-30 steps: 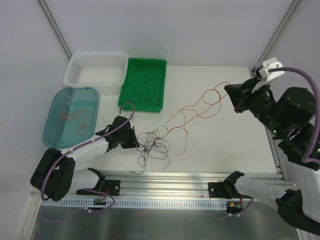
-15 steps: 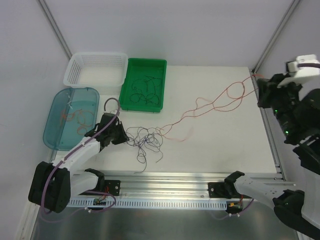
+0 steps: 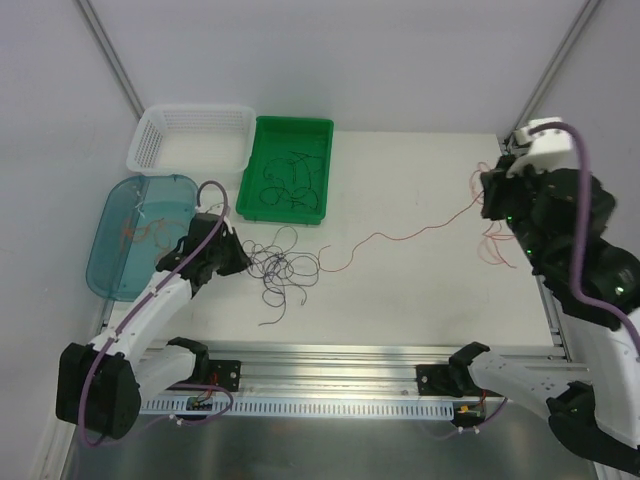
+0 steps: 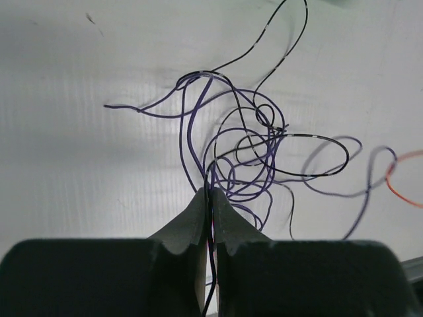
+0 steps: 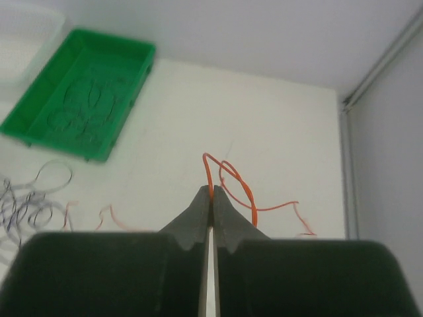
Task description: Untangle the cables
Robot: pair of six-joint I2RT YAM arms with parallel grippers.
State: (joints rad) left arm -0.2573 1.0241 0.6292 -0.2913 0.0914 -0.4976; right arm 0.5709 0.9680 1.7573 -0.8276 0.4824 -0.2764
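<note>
A tangle of thin dark purple and black cables (image 3: 285, 268) lies on the white table left of centre. It also shows in the left wrist view (image 4: 244, 158). My left gripper (image 3: 243, 264) (image 4: 210, 191) is shut on purple and black strands at the tangle's left edge. A single red-orange cable (image 3: 420, 230) runs from beside the tangle to the far right. My right gripper (image 3: 487, 196) (image 5: 213, 190) is shut on this cable (image 5: 248, 191) and holds it above the table's right side, with loose loops hanging below.
A green tray (image 3: 290, 122) with black wires stands at the back. A white basket (image 3: 190, 112) is to its left. A blue tray (image 3: 112, 215) with orange wires is at the left. A metal rail (image 3: 330, 372) runs along the near edge.
The right gripper swung far right with the red-orange cable, pulling it out of the tangle, then eased back and the cable slackened. The left gripper dragged the dark tangle left.
</note>
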